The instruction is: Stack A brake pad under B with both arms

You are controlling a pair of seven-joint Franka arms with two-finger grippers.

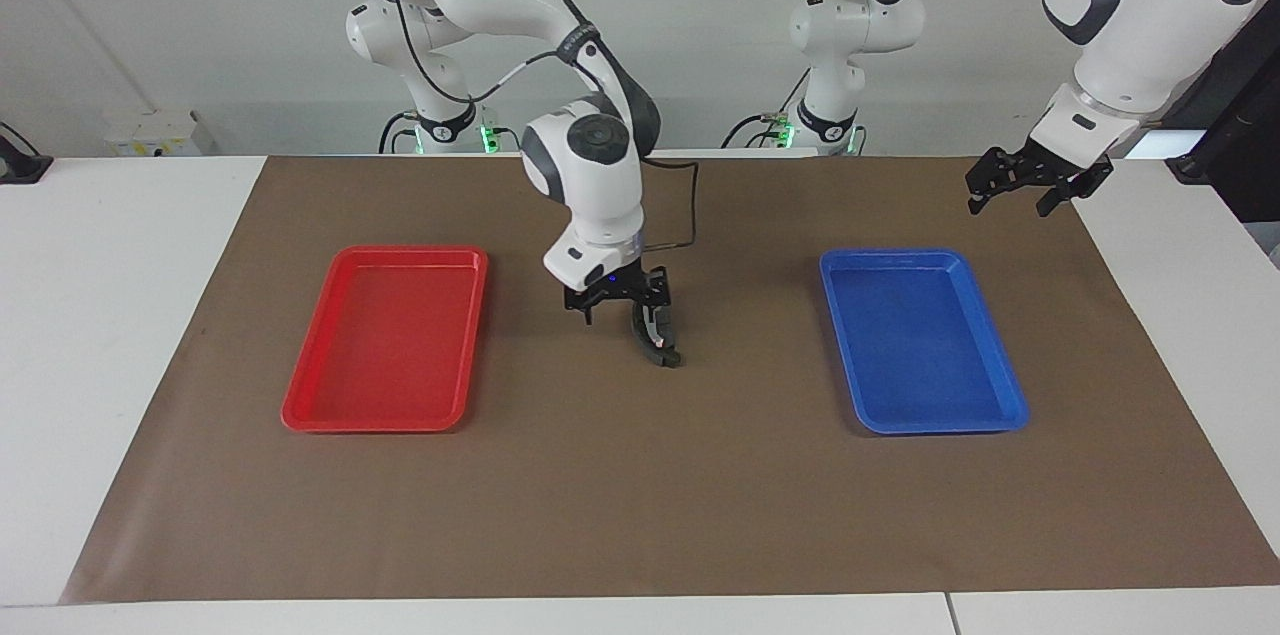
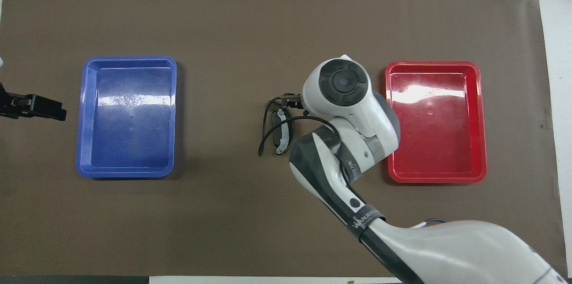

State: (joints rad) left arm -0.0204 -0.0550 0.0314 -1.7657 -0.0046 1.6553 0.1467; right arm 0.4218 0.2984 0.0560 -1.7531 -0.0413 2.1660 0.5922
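Note:
B (image 1: 652,330), the long crescent piece with a pale strip, lies on the mat midway between the two trays; it also shows in the overhead view (image 2: 282,129). My right gripper (image 1: 625,307) is well above the end of B farther from the robots, its fingers spread, one finger beside B. My left gripper (image 1: 1010,205) is open and empty, raised over the mat's edge at the left arm's end, also seen in the overhead view (image 2: 49,112).
A red tray (image 1: 385,340) lies toward the right arm's end and a blue tray (image 1: 920,340) toward the left arm's end, nothing in either. A thin black cable (image 2: 263,134) from the right arm hangs beside B.

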